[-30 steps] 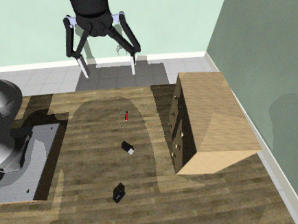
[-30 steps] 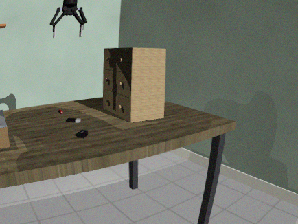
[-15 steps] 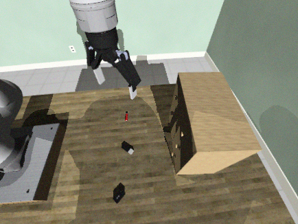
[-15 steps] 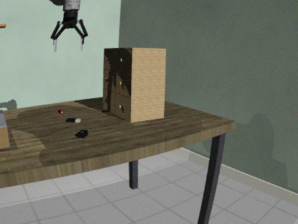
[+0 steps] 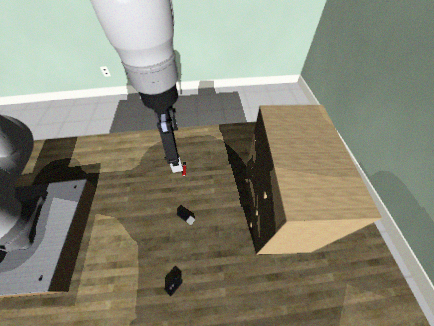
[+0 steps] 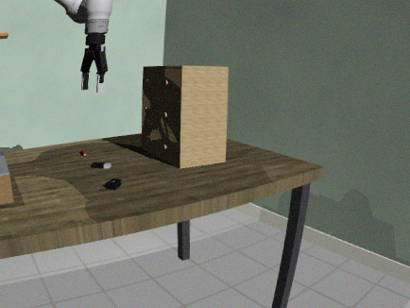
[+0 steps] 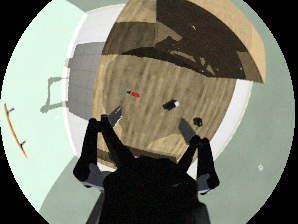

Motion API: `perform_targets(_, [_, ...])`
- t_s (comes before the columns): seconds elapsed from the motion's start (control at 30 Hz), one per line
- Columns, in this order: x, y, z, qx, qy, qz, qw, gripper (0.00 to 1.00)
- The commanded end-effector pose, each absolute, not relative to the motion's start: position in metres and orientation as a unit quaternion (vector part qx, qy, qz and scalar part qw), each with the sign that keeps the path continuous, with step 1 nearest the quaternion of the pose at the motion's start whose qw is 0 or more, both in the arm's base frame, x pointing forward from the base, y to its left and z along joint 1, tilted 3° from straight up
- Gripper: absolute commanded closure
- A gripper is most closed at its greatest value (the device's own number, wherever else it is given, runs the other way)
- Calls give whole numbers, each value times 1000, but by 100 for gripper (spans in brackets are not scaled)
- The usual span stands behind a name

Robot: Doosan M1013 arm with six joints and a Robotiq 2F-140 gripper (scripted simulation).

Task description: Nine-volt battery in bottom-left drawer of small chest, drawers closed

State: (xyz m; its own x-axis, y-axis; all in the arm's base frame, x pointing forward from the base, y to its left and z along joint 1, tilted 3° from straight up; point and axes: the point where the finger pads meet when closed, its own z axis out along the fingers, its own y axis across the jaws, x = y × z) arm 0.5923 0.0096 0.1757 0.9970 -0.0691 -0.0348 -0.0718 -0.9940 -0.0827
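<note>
The small wooden chest point(image 5: 305, 180) stands at the right of the table with its dark drawer fronts point(image 5: 257, 190) facing left, and all drawers look pushed in. It also shows in the exterior view point(image 6: 186, 115) and in the wrist view point(image 7: 206, 36). A small black block point(image 5: 173, 280) point(image 6: 112, 183), which looks like the nine-volt battery, lies near the table's front edge and appears in the wrist view point(image 7: 197, 121). My gripper point(image 6: 92, 85) point(image 5: 175, 165) point(image 7: 151, 117) is open and empty, high above the table, left of the chest.
A black piece with a white end point(image 5: 186, 215) lies mid-table point(image 6: 101, 165). A small red item point(image 5: 184, 170) point(image 6: 83, 153) lies farther back. The robot's grey base point(image 5: 20, 220) fills the left side. A wall stands close behind the chest.
</note>
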Motion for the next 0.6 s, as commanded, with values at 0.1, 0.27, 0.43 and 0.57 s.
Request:
perform_targets(0.1, [592,10,174,-992,124,19,21,0])
perform_targets(0.27, [593,10,173,-992,124,16,20,0])
perform_targets(0.43, [594,9,171,-992,125,6,19,0])
perform_targets(0.57, [597,9,169,-992,125,-9,17,0])
